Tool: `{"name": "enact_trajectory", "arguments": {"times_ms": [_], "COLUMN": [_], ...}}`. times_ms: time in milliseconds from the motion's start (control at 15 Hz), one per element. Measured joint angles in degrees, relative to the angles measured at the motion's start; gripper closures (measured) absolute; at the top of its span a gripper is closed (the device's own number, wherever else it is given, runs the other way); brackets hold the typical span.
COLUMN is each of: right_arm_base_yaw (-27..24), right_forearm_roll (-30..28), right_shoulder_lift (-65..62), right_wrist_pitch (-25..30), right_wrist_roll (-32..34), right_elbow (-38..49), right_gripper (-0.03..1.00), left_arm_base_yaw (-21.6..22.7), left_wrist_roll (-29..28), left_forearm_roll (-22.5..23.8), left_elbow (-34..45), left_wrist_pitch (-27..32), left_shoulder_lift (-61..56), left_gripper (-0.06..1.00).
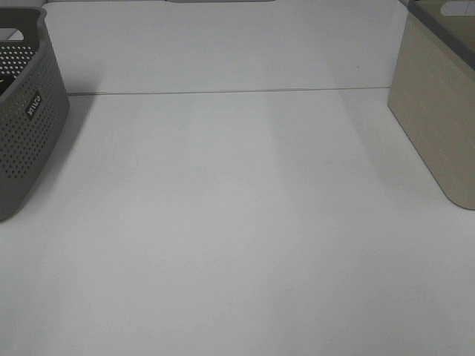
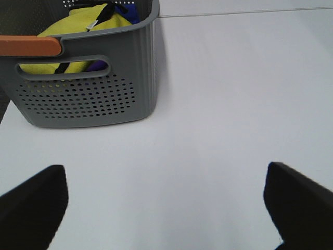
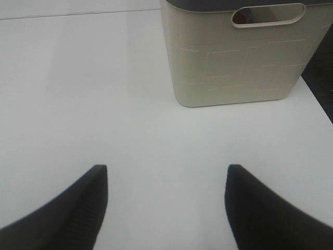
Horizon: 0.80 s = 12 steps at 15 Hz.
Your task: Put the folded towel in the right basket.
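Left gripper: jaws spread wide, nothing between them, only bare white table under it.
Right gripper: jaws also well apart and empty, over bare table.
Grey basket: ahead of the left gripper and off to one side, near but not touching; yellow cloth and something dark blue sit inside it.
Towel: no folded towel lies on the table in any view; my guess is that the yellow cloth in the grey basket is the likeliest candidate, but I cannot tell whether it is folded or is a towel at all.
Beige basket: straight ahead of the right gripper, slightly to one side, well clear of the jaws; this is the target on the right.
Step in hand: likely locating and reaching for the towel.
Doing it well: come down over the grey basket's rim rather than its wall, pinch the cloth across all its layers so it lifts as one bundle.
Hidden: both baskets are cut off in the overhead view; the beige basket's inside is not visible; the orange strip on the grey rim is unclear.
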Motion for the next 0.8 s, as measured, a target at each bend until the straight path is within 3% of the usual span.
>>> {"name": "enact_trajectory", "arguments": {"times_ms": [800], "right_arm_base_yaw": [0.0], "right_forearm_roll": [-0.06], "right_shoulder_lift": [0.0], "right_wrist_pitch": [0.0], "right_wrist_roll": [0.0], "right_elbow": [0.0], "right_gripper": [0.35], "left_arm_base_yaw": [0.0], "left_wrist_roll": [0.0], "left_forearm_roll": [0.0], "left_elbow": [0.0], "left_wrist_pitch": [0.0], "left_shoulder_lift": [0.0], "left_gripper": [-0.02]}}
